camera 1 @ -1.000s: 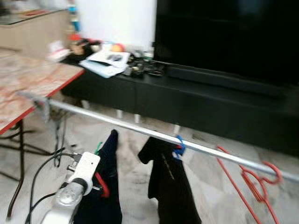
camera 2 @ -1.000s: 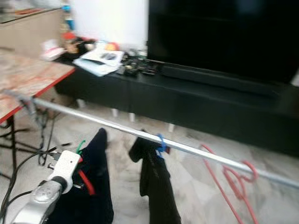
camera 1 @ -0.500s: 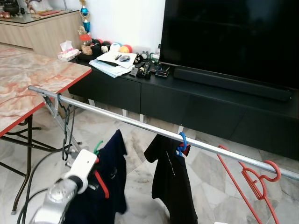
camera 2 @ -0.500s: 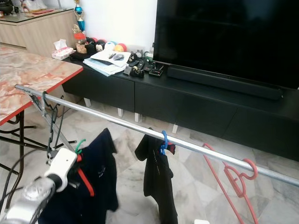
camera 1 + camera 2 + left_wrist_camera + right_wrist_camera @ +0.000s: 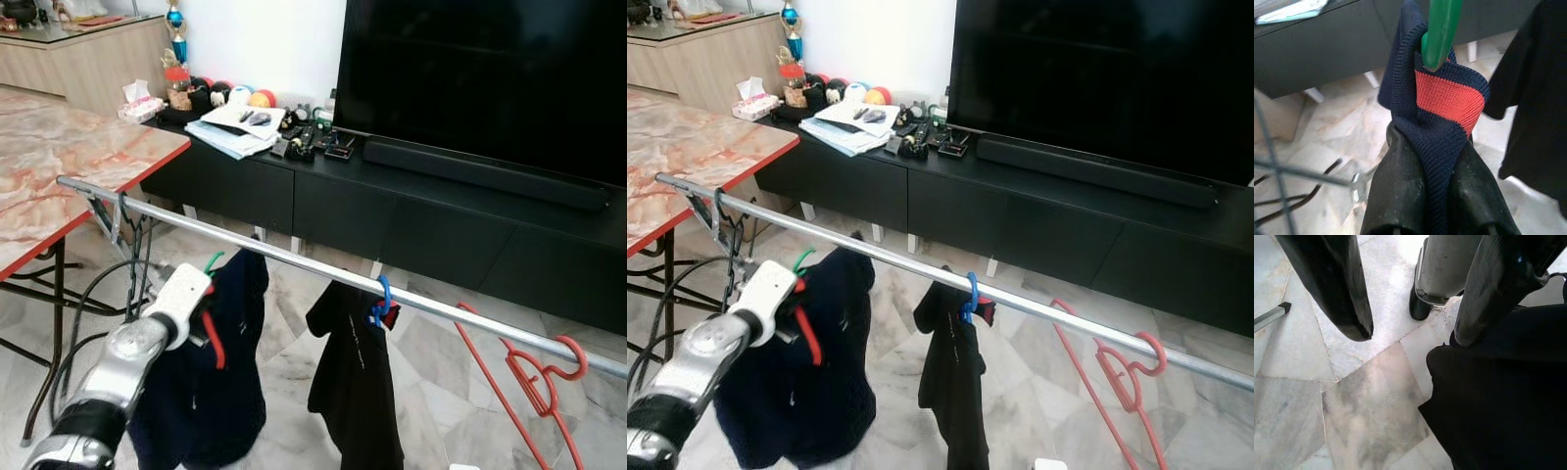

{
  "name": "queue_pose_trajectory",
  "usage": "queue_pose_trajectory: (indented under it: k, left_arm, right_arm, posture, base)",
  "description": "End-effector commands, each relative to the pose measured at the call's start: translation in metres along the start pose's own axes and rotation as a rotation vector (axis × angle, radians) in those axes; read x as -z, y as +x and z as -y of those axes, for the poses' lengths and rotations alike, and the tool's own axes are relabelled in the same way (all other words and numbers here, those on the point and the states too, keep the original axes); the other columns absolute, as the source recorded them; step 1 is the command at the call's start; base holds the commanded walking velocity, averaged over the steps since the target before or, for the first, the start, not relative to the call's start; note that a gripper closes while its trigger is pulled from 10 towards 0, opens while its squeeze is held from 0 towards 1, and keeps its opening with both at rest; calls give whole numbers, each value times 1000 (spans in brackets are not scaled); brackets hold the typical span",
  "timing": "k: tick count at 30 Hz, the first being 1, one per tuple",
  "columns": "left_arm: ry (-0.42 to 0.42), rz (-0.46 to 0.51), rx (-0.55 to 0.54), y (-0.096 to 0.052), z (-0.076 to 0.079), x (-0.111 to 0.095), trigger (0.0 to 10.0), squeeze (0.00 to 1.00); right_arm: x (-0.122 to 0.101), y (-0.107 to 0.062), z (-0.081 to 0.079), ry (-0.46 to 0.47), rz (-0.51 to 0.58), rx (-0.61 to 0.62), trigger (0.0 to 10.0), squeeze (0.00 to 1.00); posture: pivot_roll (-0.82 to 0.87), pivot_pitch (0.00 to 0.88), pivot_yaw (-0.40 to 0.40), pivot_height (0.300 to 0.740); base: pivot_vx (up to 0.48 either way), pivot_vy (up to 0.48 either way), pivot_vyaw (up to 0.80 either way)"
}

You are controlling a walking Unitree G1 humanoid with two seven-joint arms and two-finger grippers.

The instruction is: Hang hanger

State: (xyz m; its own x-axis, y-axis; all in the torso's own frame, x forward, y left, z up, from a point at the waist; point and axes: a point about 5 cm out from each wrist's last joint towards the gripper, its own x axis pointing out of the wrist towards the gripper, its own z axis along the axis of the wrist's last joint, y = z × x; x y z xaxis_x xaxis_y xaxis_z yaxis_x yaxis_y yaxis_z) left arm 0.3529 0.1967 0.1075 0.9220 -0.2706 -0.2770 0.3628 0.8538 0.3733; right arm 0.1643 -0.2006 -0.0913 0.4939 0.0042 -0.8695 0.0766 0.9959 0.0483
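Left gripper (image 5: 1432,161) is clamped on the collar of a navy garment (image 5: 211,382), its two black fingers (image 5: 1400,196) pinching the knitted navy-and-red neckband just under the green hanger (image 5: 1440,29) that carries it. Seen from the head, that arm holds the load just below the silver rail (image 5: 294,259) and slightly to the robot's side of it, towards the rail's left end, with the green hook (image 5: 213,261) tip close under the bar but not yet over it. Further right along the rail a black shirt (image 5: 353,382) already hangs from a blue hanger (image 5: 380,299), and beyond that a bare red hanger (image 5: 534,382) hooks on near the right end. Right gripper (image 5: 1413,313) hangs low over the marble floor (image 5: 1352,406) with its fingers spread apart and nothing between them. The step in hand appears to be the lift to the rail; the next move likely calls for raising the hook above the bar, carrying it across, then lowering until it catches, keeping clear of the black shirt.
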Motion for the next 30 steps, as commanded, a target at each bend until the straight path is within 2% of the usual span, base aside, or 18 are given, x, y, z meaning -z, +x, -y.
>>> queue_pose_trajectory:
  k: [1,7,18,26,30]
  left_arm:
    - [37,39,-8,8,2,-15,10000,0]
    - [38,59,-27,19,-1,-29,10000,0]
    - [38,-3,-108,28,-9,-34,10000,0]
    - [-3,-46,-130,32,-7,-35,10000,0]
    - [5,-73,-105,35,2,-34,10000,0]
  right_arm:
    - [-2,0,1,-3,1,6,10000,0]
    - [-1,-1,4,-1,4,10,10000,0]
    - [2,-2,11,-2,-5,15,10000,0]
    - [2,-2,10,-3,-5,13,10000,0]
    - [2,-2,9,-3,-6,10,10000,0]
  posture:
    - [-15,19,-70,740]
    - [-23,11,-68,740]
    - [-26,14,-74,740]
    - [-30,27,-79,740]
    - [-33,30,-82,740]
  base:
    - [0,0,0]
    - [0,0,0]
    - [0,0,0]
    - [0,0,0]
    - [0,0,0]
